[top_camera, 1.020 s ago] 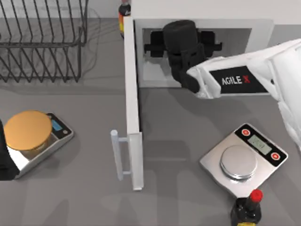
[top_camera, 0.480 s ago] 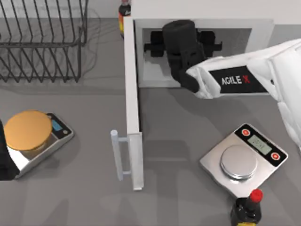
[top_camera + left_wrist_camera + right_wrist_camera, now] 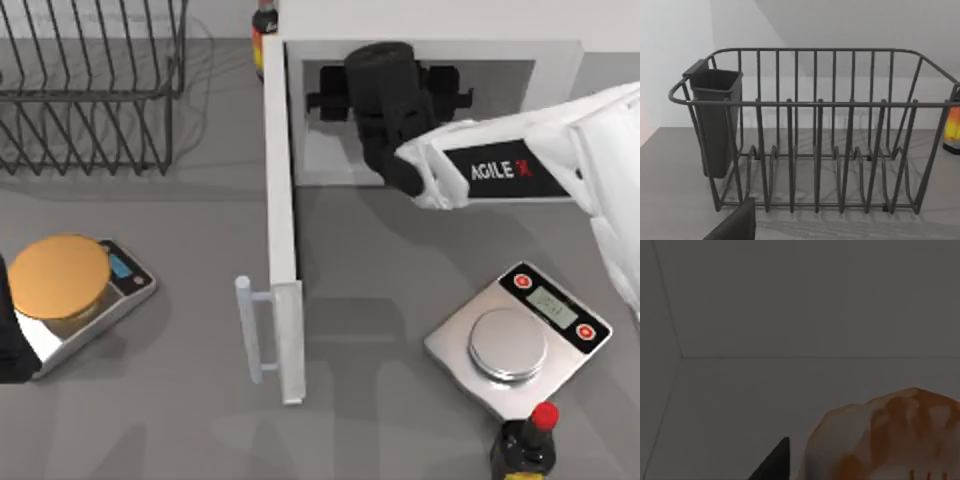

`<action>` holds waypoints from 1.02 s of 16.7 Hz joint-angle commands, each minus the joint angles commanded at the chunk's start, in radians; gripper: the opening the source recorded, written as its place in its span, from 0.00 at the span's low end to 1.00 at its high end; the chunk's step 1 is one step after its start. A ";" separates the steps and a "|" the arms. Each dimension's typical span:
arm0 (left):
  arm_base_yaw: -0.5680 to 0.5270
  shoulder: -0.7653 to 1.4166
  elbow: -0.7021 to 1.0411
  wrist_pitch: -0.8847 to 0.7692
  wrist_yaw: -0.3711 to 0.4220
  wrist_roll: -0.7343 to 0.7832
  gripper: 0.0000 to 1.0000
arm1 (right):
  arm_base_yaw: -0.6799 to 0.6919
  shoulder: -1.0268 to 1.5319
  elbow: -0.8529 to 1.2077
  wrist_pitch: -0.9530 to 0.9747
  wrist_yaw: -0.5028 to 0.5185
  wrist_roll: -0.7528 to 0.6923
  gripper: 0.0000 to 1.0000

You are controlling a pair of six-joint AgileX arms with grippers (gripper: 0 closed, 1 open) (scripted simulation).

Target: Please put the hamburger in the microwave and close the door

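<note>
The white microwave (image 3: 430, 22) stands at the back of the table with its door (image 3: 280, 200) swung out toward the front, bar handle (image 3: 250, 330) on the left face. My right gripper (image 3: 388, 90) is reached into the cavity and is open. In the right wrist view the tan-orange hamburger (image 3: 885, 435) lies on the cavity floor, a narrow gap apart from one dark fingertip (image 3: 775, 462). My left gripper (image 3: 8, 340) is parked at the table's left edge, open, with one fingertip (image 3: 735, 225) showing in the left wrist view.
A wire dish rack (image 3: 90, 80) (image 3: 815, 135) fills the back left. A scale carrying a flat orange disc (image 3: 60, 275) sits at the left, a silver scale (image 3: 515, 340) at the right front. One bottle (image 3: 528, 445) stands at the front, another bottle (image 3: 263, 25) beside the microwave.
</note>
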 joint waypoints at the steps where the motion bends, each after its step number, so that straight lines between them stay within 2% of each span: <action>1: 0.000 0.000 0.000 0.000 0.000 0.000 1.00 | 0.000 0.000 0.000 0.000 0.000 0.000 0.98; 9: 0.000 0.000 0.000 0.000 0.000 0.000 1.00 | 0.000 0.000 0.000 0.000 0.000 0.000 1.00; 10: 0.000 0.000 0.000 0.000 0.000 0.000 1.00 | 0.066 -0.121 -0.180 0.061 0.103 0.010 1.00; 13: 0.000 0.000 0.000 0.000 0.000 0.000 1.00 | 0.081 -0.149 -0.216 0.077 0.114 0.018 1.00; 17: 0.000 0.000 0.000 0.000 0.000 0.000 1.00 | 0.149 -0.253 -0.399 0.143 0.174 0.056 1.00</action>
